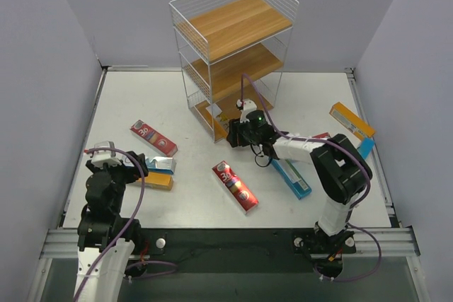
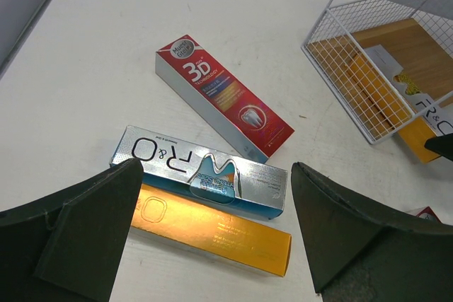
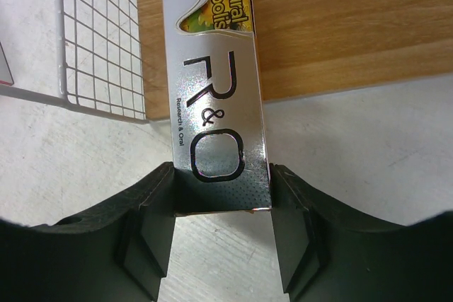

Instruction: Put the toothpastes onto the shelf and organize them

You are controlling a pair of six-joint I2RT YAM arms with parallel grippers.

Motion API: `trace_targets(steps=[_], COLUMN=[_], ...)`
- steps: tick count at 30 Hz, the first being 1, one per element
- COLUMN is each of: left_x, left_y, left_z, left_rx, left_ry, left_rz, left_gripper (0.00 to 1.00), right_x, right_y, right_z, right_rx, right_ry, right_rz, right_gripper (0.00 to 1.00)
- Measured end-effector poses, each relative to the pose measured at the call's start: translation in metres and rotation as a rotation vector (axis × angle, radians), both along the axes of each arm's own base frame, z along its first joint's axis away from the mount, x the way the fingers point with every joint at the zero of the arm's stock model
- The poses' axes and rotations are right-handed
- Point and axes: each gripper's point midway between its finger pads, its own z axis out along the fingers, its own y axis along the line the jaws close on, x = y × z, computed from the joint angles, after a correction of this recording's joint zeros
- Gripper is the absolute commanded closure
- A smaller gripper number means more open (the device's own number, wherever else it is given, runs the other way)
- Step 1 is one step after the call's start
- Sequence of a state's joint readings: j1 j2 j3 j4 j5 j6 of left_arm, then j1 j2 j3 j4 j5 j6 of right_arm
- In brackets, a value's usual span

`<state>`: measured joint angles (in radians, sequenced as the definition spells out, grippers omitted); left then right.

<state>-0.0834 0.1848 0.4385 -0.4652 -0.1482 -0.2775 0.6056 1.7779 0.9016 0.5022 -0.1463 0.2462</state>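
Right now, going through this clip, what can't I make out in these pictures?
Overhead view: the right gripper covers the near end of the silver carton it grips.
Right wrist view: that carton's far end is cut off by the top edge.
Left wrist view: a finger of the left gripper hides one end of the orange carton.

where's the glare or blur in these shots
Right wrist: foil sheen on the propolis carton, its lettering sharp, the near fingers dark with little detail. Left wrist: foil glare on the teal carton, fingers soft at the edges. Top external: even light, only faint shadow under the shelf, nothing blurred.
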Motion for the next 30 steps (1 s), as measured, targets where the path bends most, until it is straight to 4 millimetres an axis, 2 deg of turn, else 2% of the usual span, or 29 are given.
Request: trace_targets(steps=[12,15,16,18,22,30], left_x=[0.001,0.002,0.002,0.002,0.002,0.002], left_y=[-0.001,-0.001,-0.001,-0.001,-0.001,-0.001], left_z=[-0.001,-0.002,-0.002,-0.002,-0.002,-0.002], left_rx=[0.0,0.0,0.0,0.0,0.0,0.0], left_ry=[0.008,0.01,0.01,0.01,0.01,0.01], left_rz=[-0.005,-0.006,-0.007,-0.007,-0.008,-0.007], left_gripper=[0.03,0.03,0.03,0.03,0.03,0.03], right_x=[0.011,0.01,0.01,0.009,0.007,-0.004], right_y=[0.025,0.028,0.029,0.029,0.031,0.018], right_z=[-0.005,-0.006,-0.006,-0.006,-0.006,-0.003], right_rx=[0.009,0.019,0.02,0.023,0.033,0.134], right_ry=[-0.004,0.001,0.002,0.003,0.012,0.057], right_rz=[0.038,0.054,0.057,0.064,0.065,-0.01], right_gripper=[0.58,0.5,0.44,0.38,0.29,0.27])
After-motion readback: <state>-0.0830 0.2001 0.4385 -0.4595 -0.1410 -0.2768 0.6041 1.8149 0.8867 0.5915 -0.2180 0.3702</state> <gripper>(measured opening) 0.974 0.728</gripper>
